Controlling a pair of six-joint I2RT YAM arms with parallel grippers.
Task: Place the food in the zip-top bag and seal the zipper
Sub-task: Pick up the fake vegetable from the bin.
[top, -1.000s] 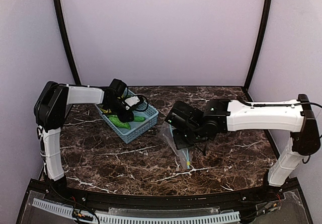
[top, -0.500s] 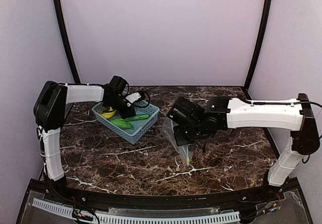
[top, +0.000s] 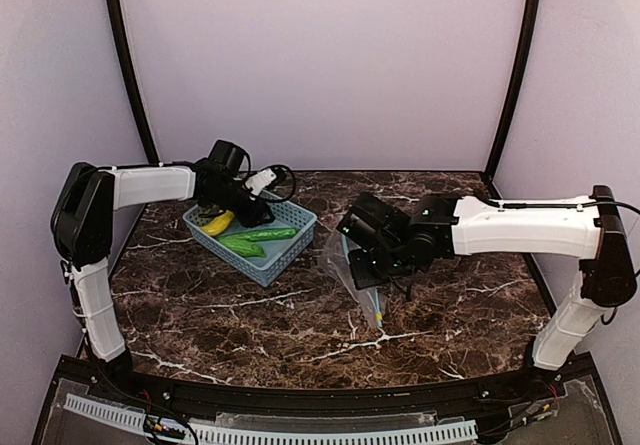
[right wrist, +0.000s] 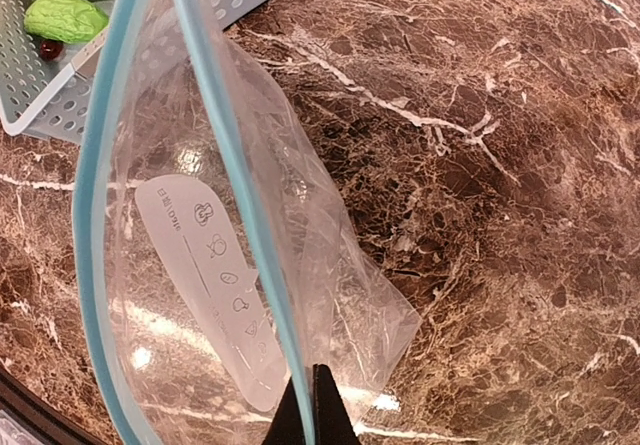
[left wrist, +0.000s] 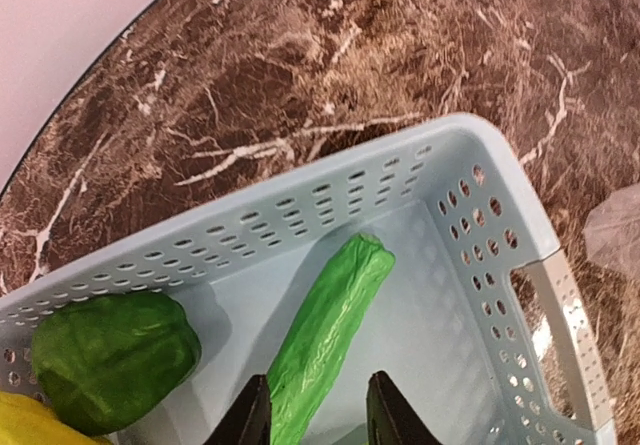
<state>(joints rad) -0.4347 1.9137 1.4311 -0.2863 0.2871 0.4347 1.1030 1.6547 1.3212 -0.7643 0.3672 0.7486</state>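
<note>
My left fingers [left wrist: 318, 410] are hanging narrowly parted inside the blue basket [left wrist: 480, 225], above one cucumber's [left wrist: 325, 325] end. The pepper [left wrist: 115, 350] and banana [top: 218, 223] are lying alongside. My right fingers [right wrist: 318, 410] are pinching the zip-top bag [right wrist: 200, 265] by its zipper [right wrist: 225, 145], mouth gaping, over the desk [right wrist: 480, 165] beside the basket.

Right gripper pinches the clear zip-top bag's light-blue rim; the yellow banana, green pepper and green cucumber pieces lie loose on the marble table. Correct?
Not quite. The yellow banana, dark green bell pepper and long green cucumber pieces lie inside the light-blue slotted plastic basket, as the left wrist and top views show. The rest holds.
</note>
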